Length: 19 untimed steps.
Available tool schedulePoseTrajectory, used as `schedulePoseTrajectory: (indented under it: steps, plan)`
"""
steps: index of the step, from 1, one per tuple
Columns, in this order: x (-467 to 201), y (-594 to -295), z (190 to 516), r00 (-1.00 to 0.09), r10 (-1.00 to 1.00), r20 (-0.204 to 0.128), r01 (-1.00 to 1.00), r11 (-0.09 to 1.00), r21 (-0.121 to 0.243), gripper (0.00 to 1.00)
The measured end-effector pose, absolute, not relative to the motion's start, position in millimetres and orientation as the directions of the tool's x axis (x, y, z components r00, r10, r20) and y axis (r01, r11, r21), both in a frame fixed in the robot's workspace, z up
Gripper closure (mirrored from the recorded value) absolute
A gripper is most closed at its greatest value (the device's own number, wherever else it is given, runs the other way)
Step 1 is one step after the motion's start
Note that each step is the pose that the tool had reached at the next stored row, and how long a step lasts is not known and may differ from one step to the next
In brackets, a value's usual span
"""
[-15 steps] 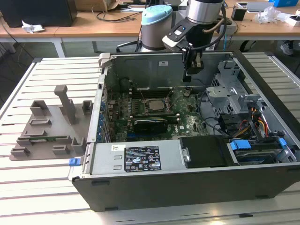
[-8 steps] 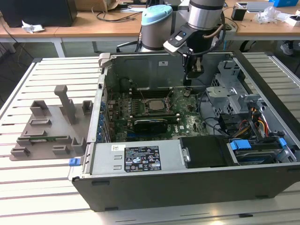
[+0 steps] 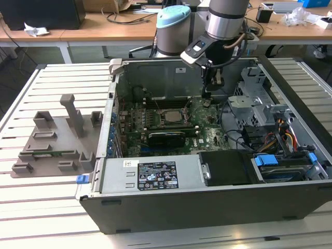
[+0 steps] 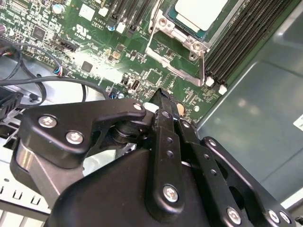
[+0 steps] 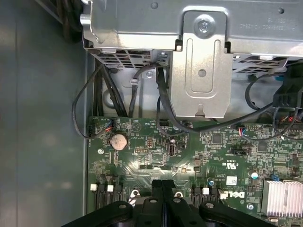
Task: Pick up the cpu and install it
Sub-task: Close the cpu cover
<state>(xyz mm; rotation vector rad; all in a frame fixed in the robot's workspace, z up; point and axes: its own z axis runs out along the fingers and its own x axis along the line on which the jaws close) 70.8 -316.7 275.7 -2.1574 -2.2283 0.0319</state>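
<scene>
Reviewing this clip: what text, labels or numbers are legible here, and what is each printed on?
Exterior view: black label on the grey cover, too small to read.
Exterior view: white sticker on the case back wall, too small.
In both wrist views: motherboard silkscreen print, too fine to quote.

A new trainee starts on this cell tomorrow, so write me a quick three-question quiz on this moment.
1. True or false: the cpu lies on the tray.
2. The gripper is: A open; B shut on the cpu; C shut and empty.
3. Fill in: the tray stands on the exterior view's ___ of the case.
Key: 1 false; 2 C; 3 left.
</scene>
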Motion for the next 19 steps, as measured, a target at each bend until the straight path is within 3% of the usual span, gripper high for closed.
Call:
schedulePoseTrajectory:
  steps: [19]
  plan:
    - [69.0, -316.7, 256.6, -0.032, 0.999, 0.014, 0.999, 0.033, -0.044, 0.89]
